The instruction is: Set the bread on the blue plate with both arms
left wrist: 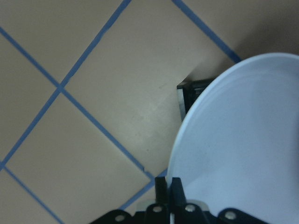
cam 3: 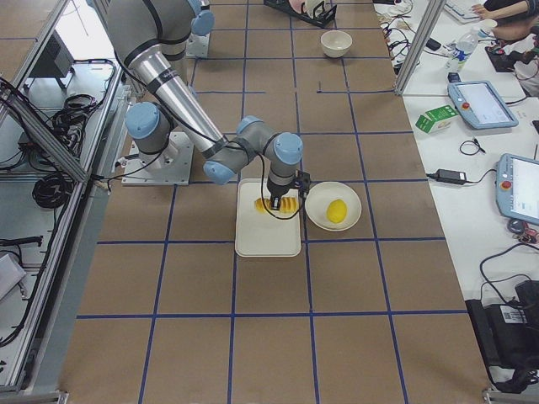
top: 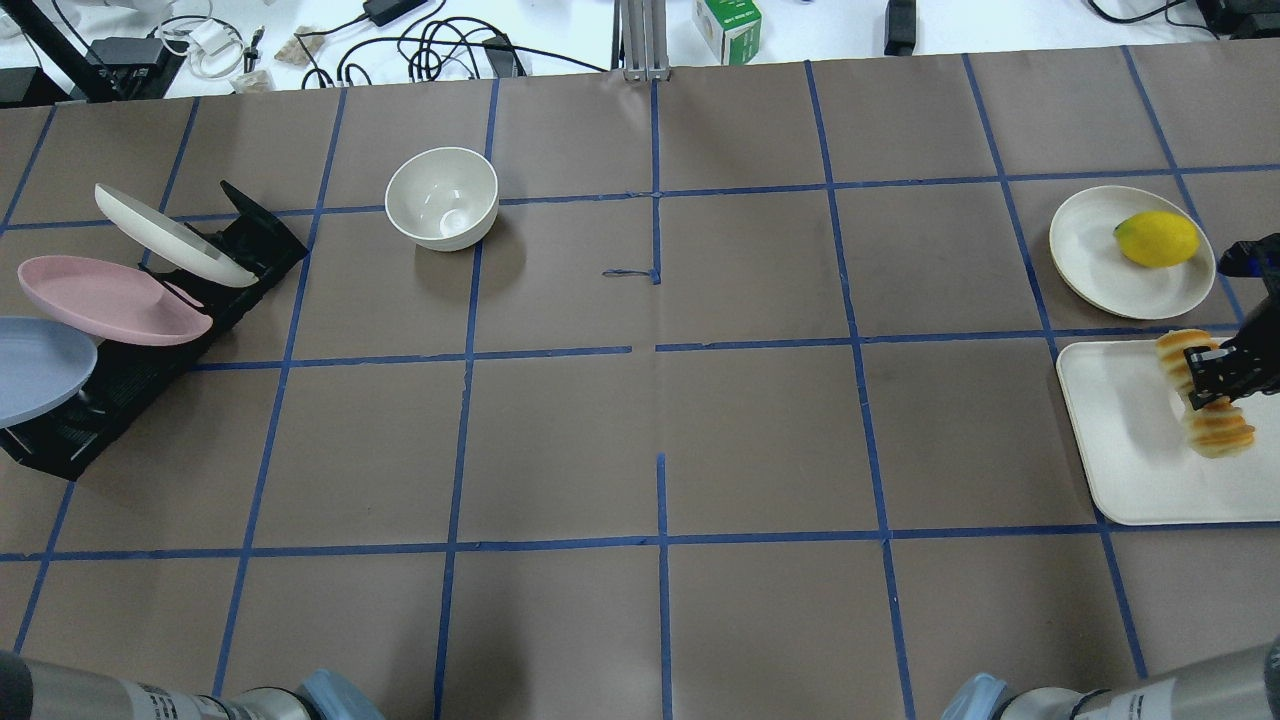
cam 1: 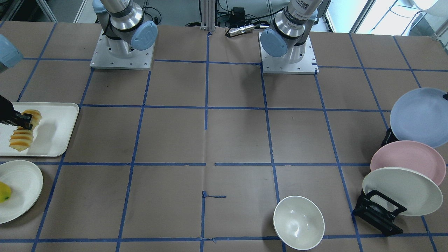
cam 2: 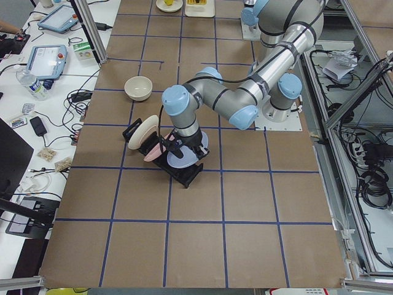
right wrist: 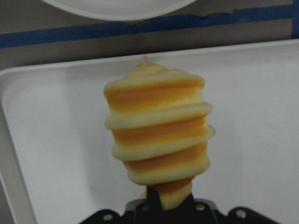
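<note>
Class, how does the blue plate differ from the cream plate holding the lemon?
The blue plate is lavender-blue; the cream plate is off-white. The blue plate is tilted at the black rack; the cream plate lies flat on the table. The blue plate is empty; the cream plate carries a lemon. Both are round and shallow.

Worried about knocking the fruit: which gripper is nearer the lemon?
Right. The right gripper holds the bread at the tray next to the lemon; the left gripper pinches the blue plate at the table's opposite end.
</note>
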Controlling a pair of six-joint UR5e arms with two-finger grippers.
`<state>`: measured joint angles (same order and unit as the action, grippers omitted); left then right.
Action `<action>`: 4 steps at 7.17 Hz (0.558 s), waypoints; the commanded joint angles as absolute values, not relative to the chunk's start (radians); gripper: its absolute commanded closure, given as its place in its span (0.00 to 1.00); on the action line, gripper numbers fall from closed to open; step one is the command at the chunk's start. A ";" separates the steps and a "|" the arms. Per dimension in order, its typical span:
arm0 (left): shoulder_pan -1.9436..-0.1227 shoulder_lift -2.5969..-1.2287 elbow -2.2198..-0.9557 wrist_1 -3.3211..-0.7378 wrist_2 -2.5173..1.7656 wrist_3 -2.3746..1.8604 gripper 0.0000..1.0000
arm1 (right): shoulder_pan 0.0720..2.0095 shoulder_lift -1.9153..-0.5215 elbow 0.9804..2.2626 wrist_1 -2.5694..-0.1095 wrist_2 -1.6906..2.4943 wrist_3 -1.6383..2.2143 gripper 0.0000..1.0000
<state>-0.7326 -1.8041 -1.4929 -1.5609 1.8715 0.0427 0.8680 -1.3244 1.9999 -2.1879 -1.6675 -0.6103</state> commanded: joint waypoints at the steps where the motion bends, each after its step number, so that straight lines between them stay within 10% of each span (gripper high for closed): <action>1: -0.735 -1.720 -1.483 -1.859 1.879 0.015 1.00 | 0.880 -1.380 1.979 -2.140 -1.663 -0.615 1.00; 4: -0.815 -1.666 -1.584 -2.013 1.530 0.050 1.00 | 0.997 -1.417 1.869 -1.941 -1.655 -0.601 1.00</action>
<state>-0.7636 -1.6891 -1.5299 -1.9713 1.6576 0.0332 0.9420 -1.4073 1.9157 -2.0294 -1.6568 -0.6083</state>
